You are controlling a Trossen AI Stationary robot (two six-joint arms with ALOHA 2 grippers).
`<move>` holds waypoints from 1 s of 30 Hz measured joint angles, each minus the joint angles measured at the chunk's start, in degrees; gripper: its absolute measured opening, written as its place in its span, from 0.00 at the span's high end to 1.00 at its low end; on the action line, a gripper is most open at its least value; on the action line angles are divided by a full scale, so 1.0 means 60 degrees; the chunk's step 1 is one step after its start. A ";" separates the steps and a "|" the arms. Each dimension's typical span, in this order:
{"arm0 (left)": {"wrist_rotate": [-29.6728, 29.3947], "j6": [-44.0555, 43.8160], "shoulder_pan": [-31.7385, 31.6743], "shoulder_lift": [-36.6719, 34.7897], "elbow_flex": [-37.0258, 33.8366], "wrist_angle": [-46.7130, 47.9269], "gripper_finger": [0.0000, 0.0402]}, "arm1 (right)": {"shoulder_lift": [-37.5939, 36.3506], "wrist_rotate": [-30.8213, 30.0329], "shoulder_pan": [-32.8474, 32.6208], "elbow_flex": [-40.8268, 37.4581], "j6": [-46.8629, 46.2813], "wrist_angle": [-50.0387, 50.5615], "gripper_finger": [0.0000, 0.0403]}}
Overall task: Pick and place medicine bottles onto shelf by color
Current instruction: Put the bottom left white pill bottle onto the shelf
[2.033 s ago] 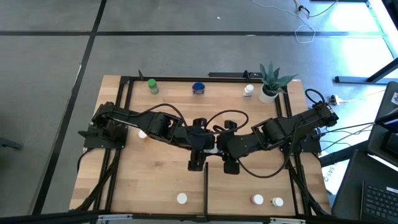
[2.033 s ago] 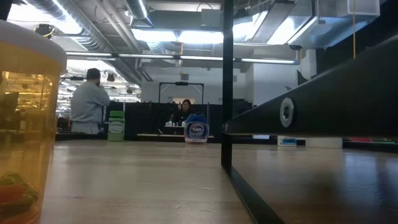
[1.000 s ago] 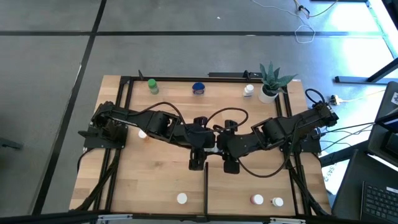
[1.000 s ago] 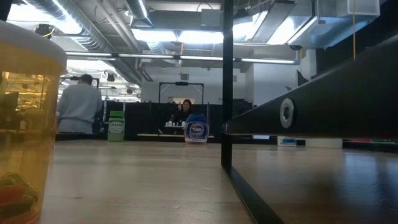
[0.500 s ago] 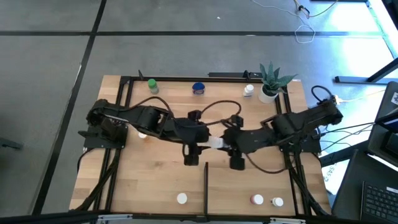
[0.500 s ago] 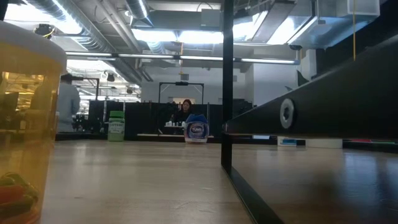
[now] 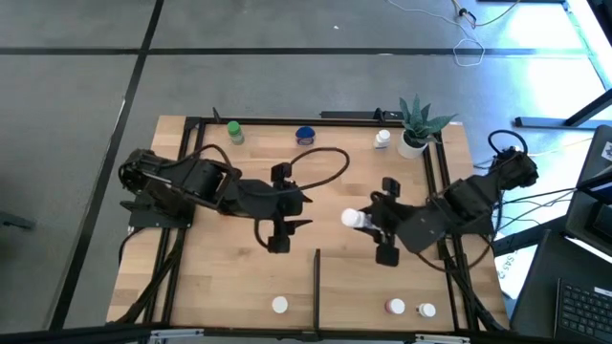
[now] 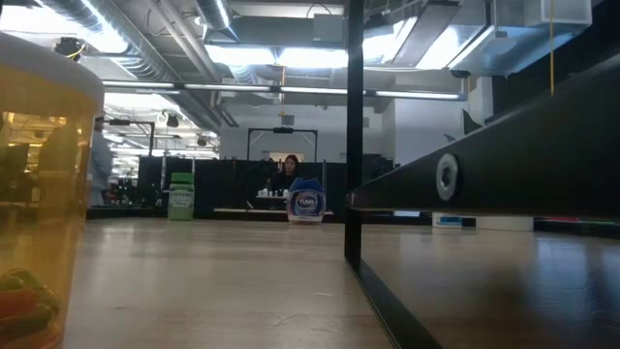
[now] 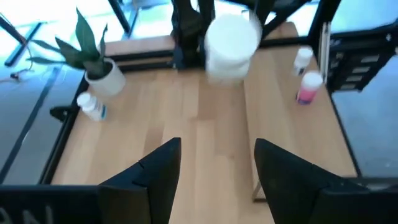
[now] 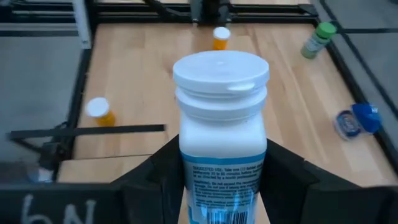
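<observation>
Right tool (image 10: 214, 180) is clamped on a white medicine bottle (image 7: 354, 219), its two dark fingers (image 10: 155, 168) pressed against the bottle's sides, the white cap pointing away from the wrist. Seen from above, this tool (image 7: 368, 222) hangs over the middle of the tabletop (image 7: 229, 277), just beyond the short black divider bar (image 7: 316, 287). Left tool (image 9: 214, 168) has its fingers about half open with nothing between them; it sits (image 7: 278, 229) just across from the held bottle. Farther off from the right tool stand a green bottle (image 10: 317, 37), a blue bottle (image 10: 356, 119) and two orange ones (image 10: 99, 111).
</observation>
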State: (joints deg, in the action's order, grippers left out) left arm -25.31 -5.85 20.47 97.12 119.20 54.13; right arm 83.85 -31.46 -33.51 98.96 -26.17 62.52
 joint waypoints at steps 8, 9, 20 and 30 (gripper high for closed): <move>-0.0208 -0.0228 0.0350 -0.0162 -0.0008 0.0071 0.51 | -0.0527 -0.0700 -0.0638 -0.0002 -0.1011 0.1131 0.59; -0.0219 -0.0262 0.0351 -0.0178 -0.0008 0.0065 0.51 | -0.0590 -0.0700 -0.0683 0.0000 -0.1061 0.1214 0.59; -0.0228 -0.0532 0.0506 -0.0185 -0.0008 0.0055 0.51 | -0.1652 -0.0705 -0.1093 -0.2220 -0.2323 0.0271 0.59; -0.0255 -0.0533 0.0491 -0.0182 -0.0008 0.0087 0.51 | -0.2848 0.0403 -0.1139 -0.6044 -0.1002 -0.6389 0.59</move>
State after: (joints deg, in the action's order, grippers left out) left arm -26.84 -9.05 23.42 96.03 119.15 54.65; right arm 66.76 -29.04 -40.35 62.69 -32.18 24.19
